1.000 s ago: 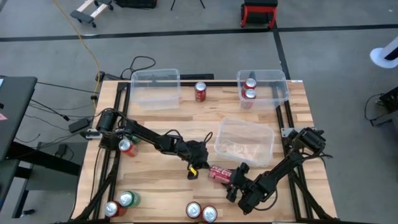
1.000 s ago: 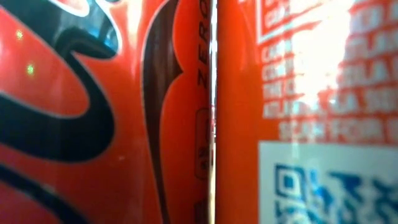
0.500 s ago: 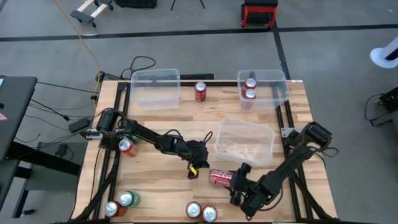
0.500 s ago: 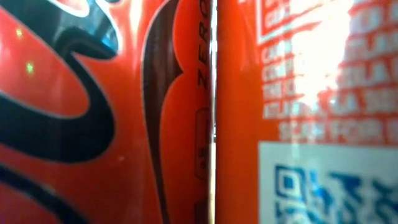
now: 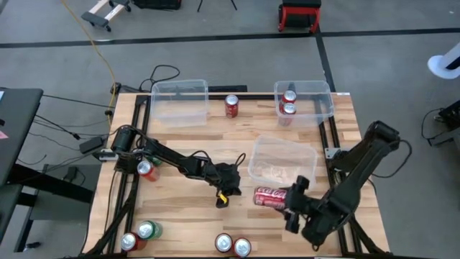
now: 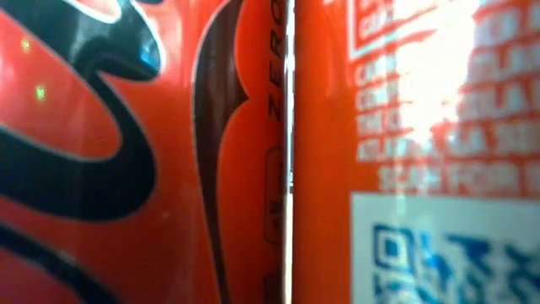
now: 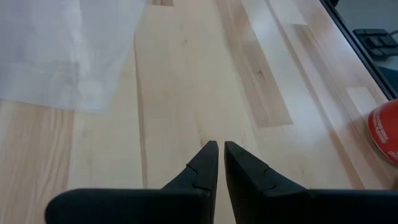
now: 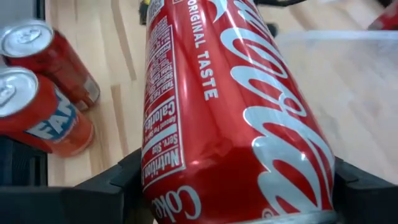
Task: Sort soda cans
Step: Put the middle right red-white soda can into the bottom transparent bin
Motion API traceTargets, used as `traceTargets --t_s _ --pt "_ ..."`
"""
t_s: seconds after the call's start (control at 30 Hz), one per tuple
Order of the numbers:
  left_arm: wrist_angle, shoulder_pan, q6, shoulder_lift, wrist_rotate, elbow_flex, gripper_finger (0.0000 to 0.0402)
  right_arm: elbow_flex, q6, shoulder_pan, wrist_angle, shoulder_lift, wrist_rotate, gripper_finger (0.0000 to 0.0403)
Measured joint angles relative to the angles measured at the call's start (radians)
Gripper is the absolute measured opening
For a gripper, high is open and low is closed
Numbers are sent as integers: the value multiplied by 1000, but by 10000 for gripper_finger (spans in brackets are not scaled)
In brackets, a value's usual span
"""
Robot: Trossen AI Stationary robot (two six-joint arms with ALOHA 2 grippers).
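A red soda can (image 5: 272, 196) lies level in the air near the table's front right, with my right gripper (image 5: 290, 202) shut on it; in the right wrist view the can (image 8: 230, 106) fills the picture. My left gripper (image 5: 224, 196) is shut and empty, low over the bare wood at the front middle (image 7: 221, 146). Other soda cans stand upright on their bases: one red (image 5: 231, 106) at the far side, two red (image 5: 289, 103) in the far right bin, one (image 5: 146, 170) at the left, a green (image 5: 146, 230) and a red (image 5: 129, 242) at the near left, two (image 5: 233, 245) at the near edge. My right gripper pinches the red can's round body near its right end (image 8: 186, 186) between its two fingers (image 8: 118, 180), one on either side. The fingers come slanting down from the table's right and run along the can. The can lies on its side, lifted clear of the table.
Three clear plastic bins stand on the table: far left (image 5: 180, 101), far right (image 5: 320, 103), and one at the middle right (image 5: 282, 164), just beyond the held can. Two red cans (image 6: 169, 152) right in front of the low camera block that view.
My right gripper has risen and gone a little toward the table's right edge, still shut on the red can. The can has been lifted off the wood and remains on its side.
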Motion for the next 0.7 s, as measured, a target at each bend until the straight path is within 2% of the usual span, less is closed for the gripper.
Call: traceTargets --t_s 0.13,0.27,0.4,0.7 --pt "0 0 0 0 0 0 25 49 4 -22 -154 -52 -9 298" --pt "0 0 -2 0 0 0 25 116 23 -102 -375 -84 -75 298" --pt "1 0 -2 0 1 0 25 158 -18 -226 -534 -80 -213 298" --pt "2 3 -3 0 0 1 25 160 -232 -494 -568 -30 -559 298"
